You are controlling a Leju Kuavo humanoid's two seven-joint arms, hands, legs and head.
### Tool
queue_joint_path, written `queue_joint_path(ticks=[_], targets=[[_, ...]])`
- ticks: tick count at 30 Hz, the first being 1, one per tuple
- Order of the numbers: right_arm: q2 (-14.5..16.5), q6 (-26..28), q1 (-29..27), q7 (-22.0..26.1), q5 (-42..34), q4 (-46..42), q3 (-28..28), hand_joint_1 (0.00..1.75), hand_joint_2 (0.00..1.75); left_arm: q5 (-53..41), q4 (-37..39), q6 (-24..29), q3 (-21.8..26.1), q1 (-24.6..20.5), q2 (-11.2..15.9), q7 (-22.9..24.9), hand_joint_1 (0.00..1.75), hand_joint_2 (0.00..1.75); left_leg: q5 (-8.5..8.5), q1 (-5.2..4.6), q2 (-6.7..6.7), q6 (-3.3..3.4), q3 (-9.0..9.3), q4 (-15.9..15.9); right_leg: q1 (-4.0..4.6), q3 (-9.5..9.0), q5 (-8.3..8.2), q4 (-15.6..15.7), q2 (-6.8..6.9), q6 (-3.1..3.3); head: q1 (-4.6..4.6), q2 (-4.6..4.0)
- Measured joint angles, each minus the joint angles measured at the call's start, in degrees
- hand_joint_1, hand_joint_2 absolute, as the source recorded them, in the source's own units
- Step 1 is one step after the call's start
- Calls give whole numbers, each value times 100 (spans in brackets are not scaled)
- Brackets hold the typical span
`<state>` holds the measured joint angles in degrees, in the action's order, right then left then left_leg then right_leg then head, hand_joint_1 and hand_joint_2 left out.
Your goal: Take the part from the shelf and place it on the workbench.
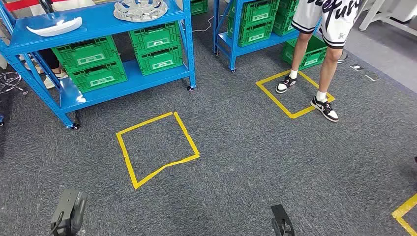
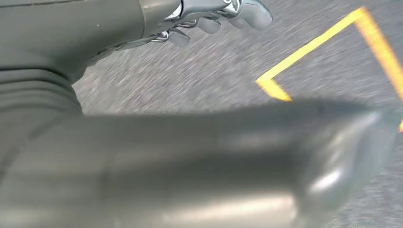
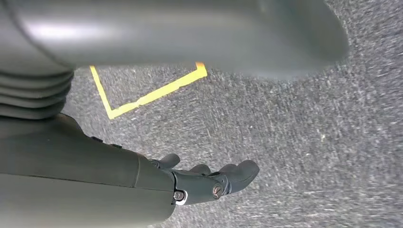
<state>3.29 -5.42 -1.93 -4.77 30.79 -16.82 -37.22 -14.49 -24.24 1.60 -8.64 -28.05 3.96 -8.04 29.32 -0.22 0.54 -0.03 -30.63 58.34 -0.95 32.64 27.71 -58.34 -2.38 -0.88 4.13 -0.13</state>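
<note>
A blue shelf (image 1: 101,22) stands at the far left of the head view. On its top board lie a white curved part (image 1: 54,25) and a round silver wheel cover (image 1: 140,9). Both my arms hang low, far from the shelf. My left hand (image 1: 69,212) is at the bottom left edge and my right hand (image 1: 281,221) at the bottom middle. In the left wrist view my left hand (image 2: 142,142) holds nothing, its fingers (image 2: 223,14) stretched out over grey carpet. My right hand (image 3: 142,180) is also empty, its fingers (image 3: 223,178) loosely bent and apart from the thumb.
Green crates (image 1: 98,61) fill the shelf's lower boards. A yellow taped square (image 1: 157,147) marks the carpet in front of it. A second blue shelf (image 1: 246,29) with green crates stands at the back right. A person (image 1: 322,44) stands in another taped square (image 1: 295,93).
</note>
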Motion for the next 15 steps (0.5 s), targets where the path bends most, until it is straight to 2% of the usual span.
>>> queue_joint_path(ticks=[2, 15], targets=[[11, -21, 18, -21, 87, 18, -106, 0, 0, -55, -2, 5, -61, -143, 4, -8, 0, 0, -2, 0, 0, -1, -1, 0, 0, 1, -2, 0, 0, 0, 0, 0], [179, -216, 270, -172, 1207, 252, -1427, 0, 0, -1005, -13, 330, -1070, -1963, 59, -75, 0, 0, -16, 0, 2, -8, -6, 1, 0, 8, -14, -5, -1, 3, 0, 0]])
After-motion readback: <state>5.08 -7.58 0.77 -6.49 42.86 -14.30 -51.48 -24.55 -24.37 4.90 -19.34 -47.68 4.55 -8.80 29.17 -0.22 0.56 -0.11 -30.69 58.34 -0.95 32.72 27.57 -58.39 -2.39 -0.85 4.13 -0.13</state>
